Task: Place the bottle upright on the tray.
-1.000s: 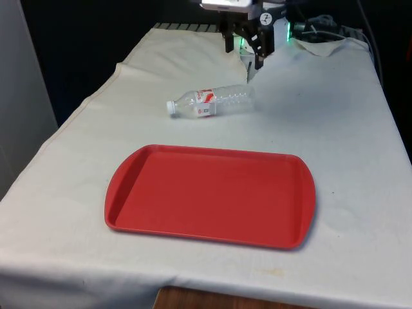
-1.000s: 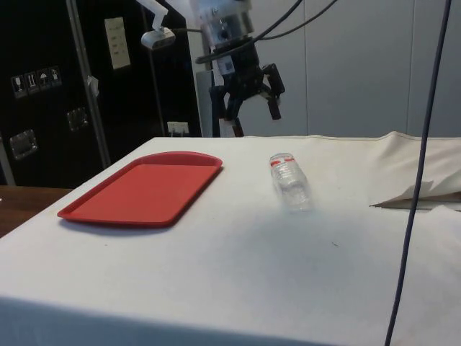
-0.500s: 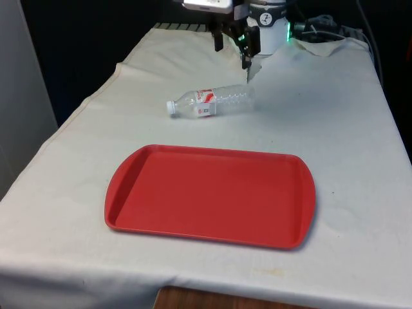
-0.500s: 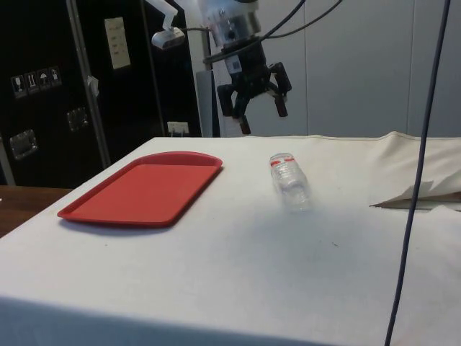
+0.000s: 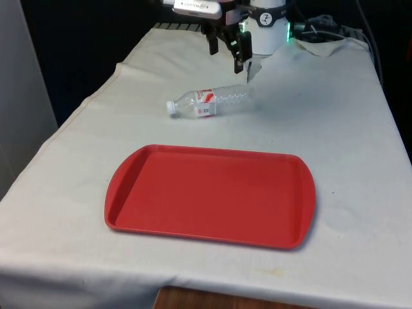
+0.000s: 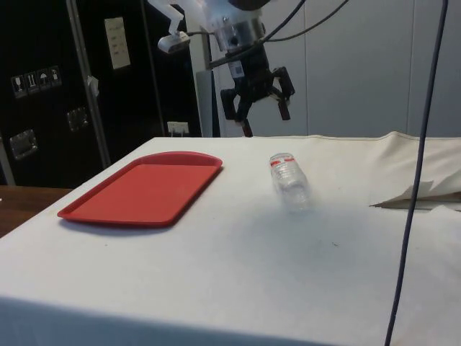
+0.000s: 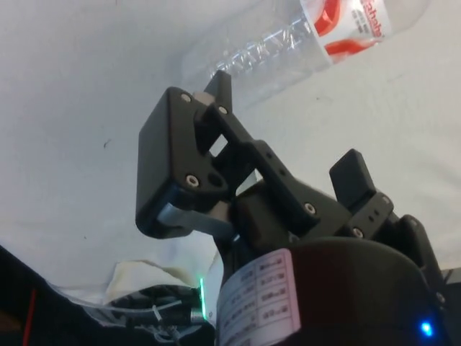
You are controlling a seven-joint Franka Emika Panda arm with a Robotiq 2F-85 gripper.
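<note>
Front view: the clear plastic bottle [image 5: 211, 102] lies on its side on the white-clothed worktop [image 5: 347, 129], white cap toward that view's left, just beyond the far edge of the red tray [image 5: 209, 195] and apart from it. The tray sits flat near the worktop's near end. The black claw [image 5: 228, 50] hangs in the air above and beyond the bottle, touching nothing, its fingers spread wide and holding nothing, as the side view [image 6: 258, 99] also shows.
</note>
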